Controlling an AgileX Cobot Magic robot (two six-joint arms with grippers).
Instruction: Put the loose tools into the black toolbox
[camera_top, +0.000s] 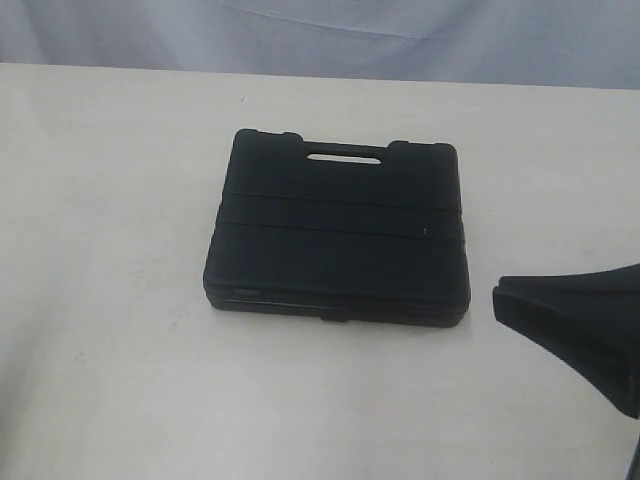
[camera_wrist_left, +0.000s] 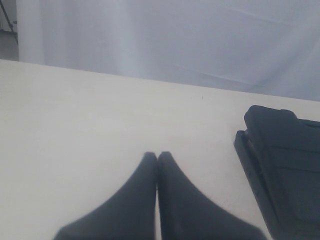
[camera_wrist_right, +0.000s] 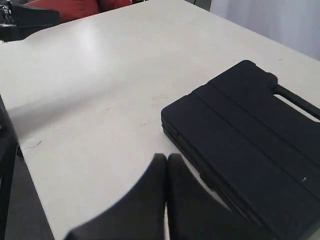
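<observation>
I am holding my two pincers clenched, tips meeting, with the left pincer (camera_wrist_left: 157, 155) hovering apart from the one black toolbox (camera_top: 335, 235) and the right pincer (camera_wrist_right: 166, 157) near its corner, the toolbox lying shut and flat mid-table (camera_top: 110, 250).

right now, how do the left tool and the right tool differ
The right tool hangs close beside the black toolbox; the left tool sits farther off, over bare table. The exterior view shows the right tool, not the left tool. Both are black, shut and empty.
</observation>
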